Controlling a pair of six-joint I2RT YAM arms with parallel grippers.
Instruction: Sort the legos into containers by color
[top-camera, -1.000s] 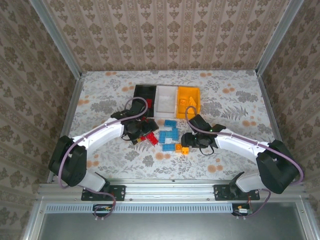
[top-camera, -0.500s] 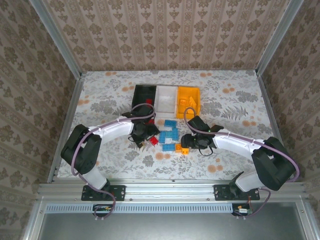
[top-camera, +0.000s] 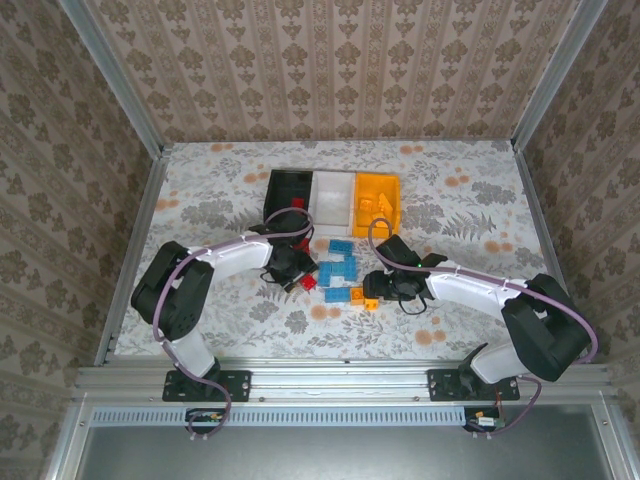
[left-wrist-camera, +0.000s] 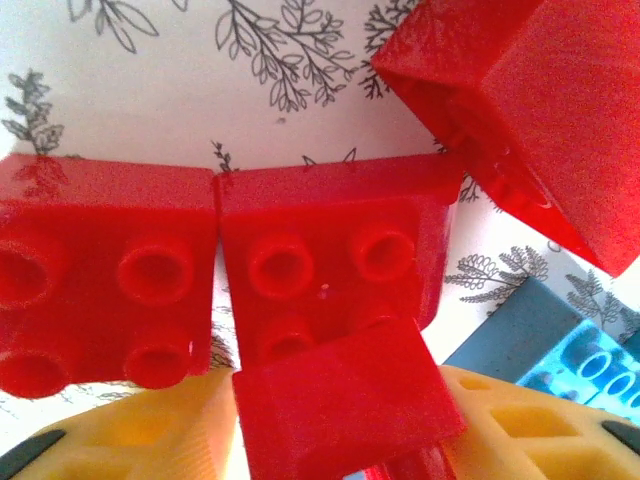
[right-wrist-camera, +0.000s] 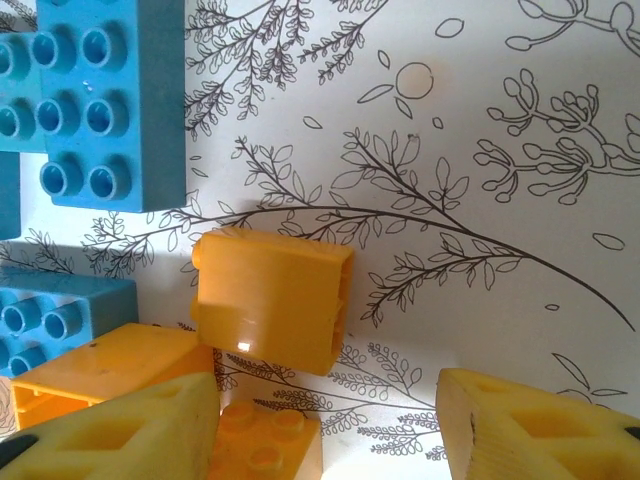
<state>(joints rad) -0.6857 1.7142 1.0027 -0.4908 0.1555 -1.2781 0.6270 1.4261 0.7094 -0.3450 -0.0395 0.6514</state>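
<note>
Presently: left gripper (left-wrist-camera: 335, 440) clamped on one red lego (left-wrist-camera: 330, 390) (red neighbours (left-wrist-camera: 330, 260) pressed close, may drag along). Right gripper (right-wrist-camera: 325, 400) wide, empty, over orange legos (right-wrist-camera: 270, 310) crowded short of the bins (top-camera: 332, 195); double pick likely.

My flowered worktop (top-camera: 470, 320) carried a black bin (top-camera: 290, 173), a white bin (top-camera: 333, 195) and an orange bin (top-camera: 390, 200) side by side at the back. Nearer me lay loose red bricks (top-camera: 305, 282), blue bricks (top-camera: 342, 268) and orange bricks (top-camera: 370, 300).
</note>
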